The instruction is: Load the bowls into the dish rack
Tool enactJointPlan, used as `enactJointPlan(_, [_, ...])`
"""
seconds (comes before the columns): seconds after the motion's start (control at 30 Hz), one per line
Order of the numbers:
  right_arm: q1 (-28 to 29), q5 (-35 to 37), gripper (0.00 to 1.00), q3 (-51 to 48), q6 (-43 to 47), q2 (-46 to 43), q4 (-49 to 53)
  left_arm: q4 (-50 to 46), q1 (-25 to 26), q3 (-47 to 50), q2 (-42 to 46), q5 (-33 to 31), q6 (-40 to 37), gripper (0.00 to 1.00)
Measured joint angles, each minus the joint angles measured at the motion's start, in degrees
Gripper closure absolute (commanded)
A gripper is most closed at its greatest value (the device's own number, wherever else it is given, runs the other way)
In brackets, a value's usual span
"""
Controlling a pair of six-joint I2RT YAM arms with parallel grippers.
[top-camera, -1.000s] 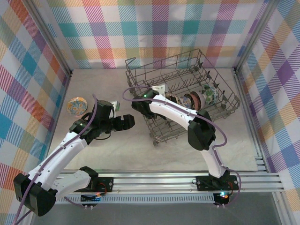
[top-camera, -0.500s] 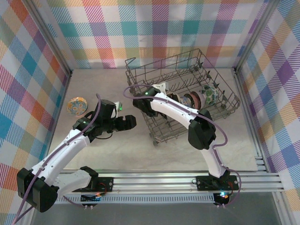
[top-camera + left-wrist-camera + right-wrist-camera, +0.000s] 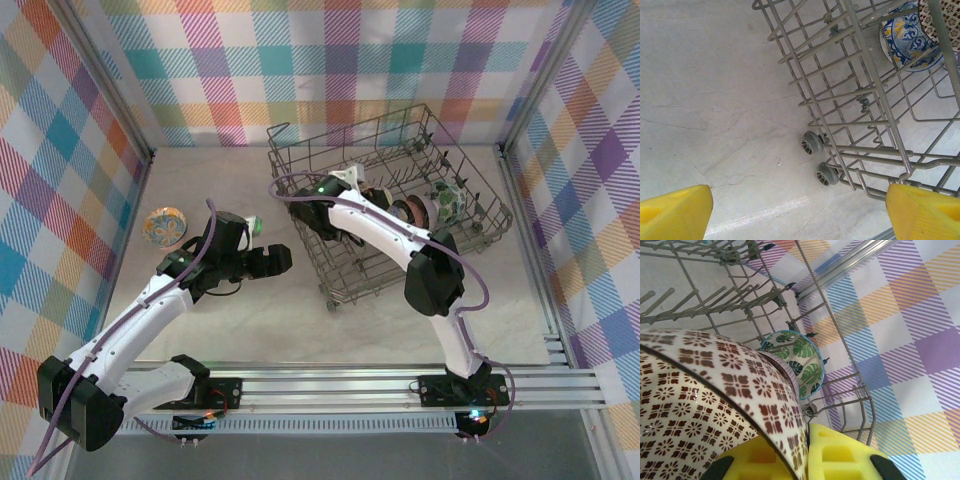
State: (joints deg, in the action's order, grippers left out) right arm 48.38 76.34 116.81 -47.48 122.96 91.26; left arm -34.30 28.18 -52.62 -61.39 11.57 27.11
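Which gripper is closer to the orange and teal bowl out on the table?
Left. The left gripper hangs to the right of the orange and teal bowl; the right gripper is farther right, inside the dish rack.

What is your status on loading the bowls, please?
Right gripper shut on brown-patterned bowl over dish rack. Left gripper open, empty, beside rack. Orange-teal bowl sits on table.

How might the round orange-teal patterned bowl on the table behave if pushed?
The round orange-teal patterned bowl would probably slide on the smooth pale tabletop. Its curved sides might let it rock. Seemingly ceramic, it could chip.
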Motion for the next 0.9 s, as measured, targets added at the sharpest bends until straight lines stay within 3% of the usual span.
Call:
enactJointPlan(0.37, [0.50, 0.87, 1.00, -5.14, -0.52, -2.51, -4.24, 0.00, 0.00, 0.00, 0.00, 0.11, 0.00, 0.11])
enactJointPlan(0.9, [-0.07, 1.25, 1.00, -11.23, -1.31, -7.65, -2.47, 0.39, 0.00, 0.37, -0.07, 1.01, 0.04, 0.11])
